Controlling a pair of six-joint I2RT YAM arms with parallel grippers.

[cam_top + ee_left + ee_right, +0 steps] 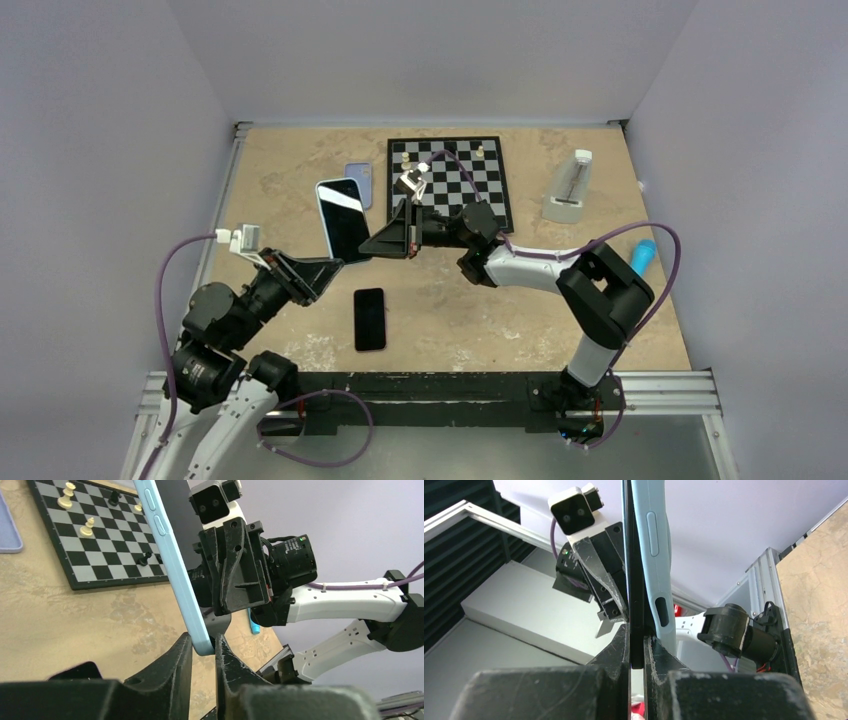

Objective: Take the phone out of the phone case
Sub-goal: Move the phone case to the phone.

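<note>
No legible text or markings
</note>
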